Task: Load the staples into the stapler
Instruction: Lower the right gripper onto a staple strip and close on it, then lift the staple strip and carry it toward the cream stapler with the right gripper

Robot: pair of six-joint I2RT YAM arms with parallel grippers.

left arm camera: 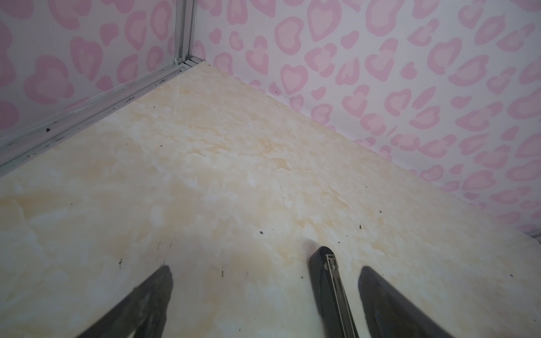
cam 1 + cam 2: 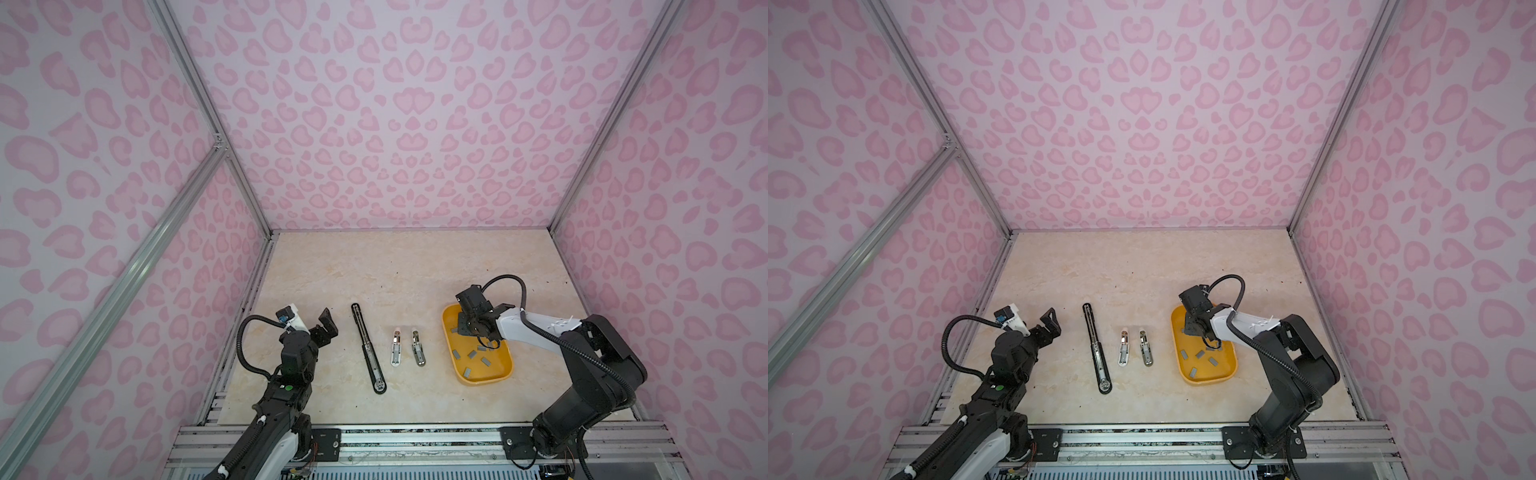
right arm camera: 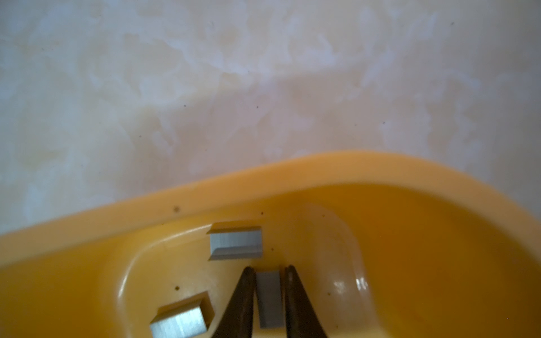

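Right fingers (image 3: 241, 310) are part open astride both long sides of one strip (image 3: 268, 301), which lies lengthwise between them low in the tray (image 3: 322, 166); whether it has left the floor cannot be told. The right gripper (image 3: 268, 270) is thus at the tray's far end. The other staples (image 2: 472, 354) lie loose in the same tray, two just beside that strip and the rest scattered toward the tray's near end. Judgement: the strip is light, thin, stiff and smooth. It will likely slip if pinched on its flat faces and snap if bent, so a hold across the long sides at mid-length looks right. Outside the tray, on the left arm's side, two small staplers (image 2: 396, 347) lie side by side, near but not touching. Farther from the tray lies a long black stapler (image 2: 368, 349), its rail exposed. Farthest from the tray, the left gripper (image 1: 265, 272) hangs spread wide and empty beside that stapler's far tip. No brand, label or writing can be read anywhere.
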